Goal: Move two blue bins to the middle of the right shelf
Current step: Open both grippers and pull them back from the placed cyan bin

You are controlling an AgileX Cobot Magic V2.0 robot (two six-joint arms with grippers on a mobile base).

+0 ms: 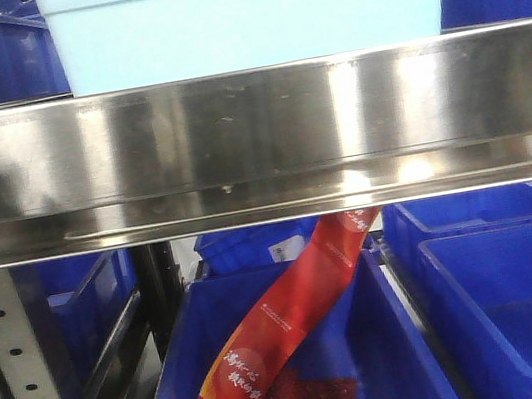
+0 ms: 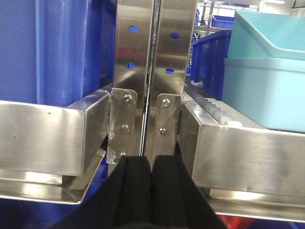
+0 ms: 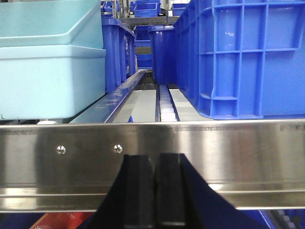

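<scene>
A pale blue bin (image 1: 247,12) stands on the steel shelf above the front rail (image 1: 255,130); it also shows in the left wrist view (image 2: 267,76) and the right wrist view (image 3: 47,67). A dark blue bin (image 3: 248,57) stands on the same shelf to its right, and another dark blue bin (image 2: 52,52) is left of the steel uprights (image 2: 152,71). My left gripper (image 2: 151,164) is shut and empty, just before the uprights. My right gripper (image 3: 155,164) is shut and empty, just before the shelf's front rail (image 3: 152,148).
Below the shelf, a dark blue bin (image 1: 380,343) holds a red packet (image 1: 268,341), with more blue bins (image 1: 525,300) to its right. A perforated steel post (image 1: 20,370) stands at lower left. Roller tracks (image 3: 167,107) run back between the bins.
</scene>
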